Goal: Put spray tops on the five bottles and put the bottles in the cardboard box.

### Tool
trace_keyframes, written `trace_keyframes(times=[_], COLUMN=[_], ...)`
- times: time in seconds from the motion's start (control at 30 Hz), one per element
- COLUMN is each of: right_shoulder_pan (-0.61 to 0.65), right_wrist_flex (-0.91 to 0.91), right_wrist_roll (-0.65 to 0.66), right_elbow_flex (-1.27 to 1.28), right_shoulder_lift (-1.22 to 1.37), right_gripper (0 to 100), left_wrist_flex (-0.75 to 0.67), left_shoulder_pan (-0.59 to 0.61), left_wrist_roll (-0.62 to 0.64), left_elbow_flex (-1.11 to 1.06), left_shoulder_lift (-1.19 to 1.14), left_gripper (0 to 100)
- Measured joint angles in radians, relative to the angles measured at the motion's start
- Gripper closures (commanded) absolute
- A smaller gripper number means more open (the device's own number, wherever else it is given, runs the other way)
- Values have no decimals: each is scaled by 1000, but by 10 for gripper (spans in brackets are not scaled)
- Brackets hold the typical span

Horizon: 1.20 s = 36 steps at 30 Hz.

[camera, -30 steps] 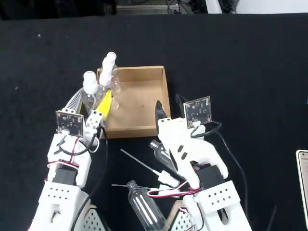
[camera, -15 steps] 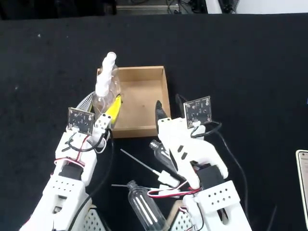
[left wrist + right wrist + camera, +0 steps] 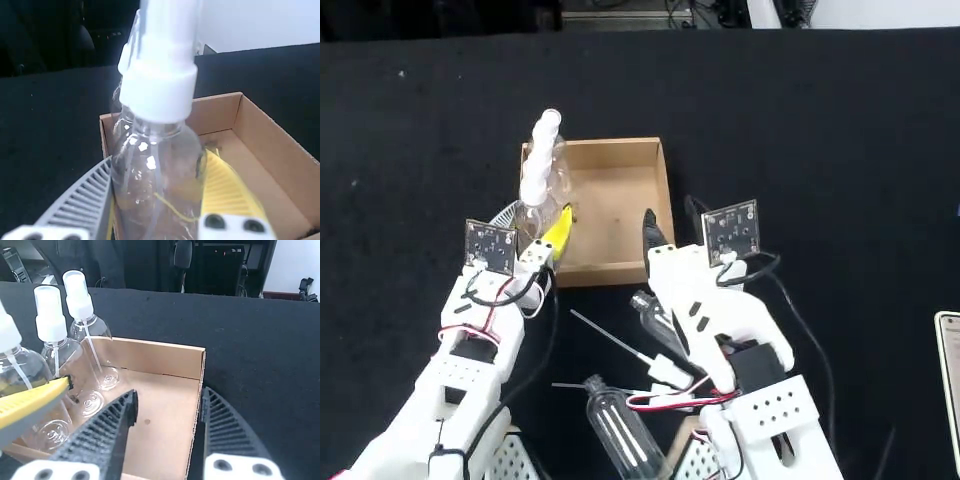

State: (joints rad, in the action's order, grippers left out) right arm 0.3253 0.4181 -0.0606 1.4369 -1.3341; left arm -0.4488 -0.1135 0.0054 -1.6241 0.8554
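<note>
My left gripper (image 3: pixel 532 222) is shut on a clear bottle (image 3: pixel 533 205) with a white spray top (image 3: pixel 159 75), its grey and yellow fingers (image 3: pixel 225 195) on either side of the body. It holds the bottle upright at the near left corner of the cardboard box (image 3: pixel 620 210). Two more topped bottles (image 3: pixel 82 320) (image 3: pixel 54 340) stand inside along the box's left wall (image 3: pixel 155 360). My right gripper (image 3: pixel 670 222) hangs open by the box's near right corner, nothing between its black fingers (image 3: pixel 107 427). Two bottles without tops (image 3: pixel 652 312) (image 3: pixel 620 425) lie near the arms' bases.
A loose white spray top (image 3: pixel 665 370) and a thin dip tube (image 3: pixel 605 338) lie on the black table between the arms. The right half of the box floor (image 3: pixel 165 425) is bare. A flat white object (image 3: pixel 948 370) lies at the table's right edge.
My left gripper has carried its bottle to the right, over the box's left wall and in beside the two standing bottles. The right arm has kept still.
</note>
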Motion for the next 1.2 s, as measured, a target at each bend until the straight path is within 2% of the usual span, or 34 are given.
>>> trace_keyframes(times=[0.67,0.87,1.2], right_shoulder_pan=[0,0,0], right_wrist_flex=[0,0,0], right_wrist_roll=[0,0,0], right_elbow_flex=[0,0,0], right_shoulder_lift=[0,0,0], right_gripper=[815,815,815], left_wrist_flex=[0,83,91], left_shoulder_pan=[0,0,0], left_wrist_roll=[14,14,14], left_elbow_flex=[0,2,2], left_shoulder_lift=[-2,-2,-2], left_gripper=[873,877,877])
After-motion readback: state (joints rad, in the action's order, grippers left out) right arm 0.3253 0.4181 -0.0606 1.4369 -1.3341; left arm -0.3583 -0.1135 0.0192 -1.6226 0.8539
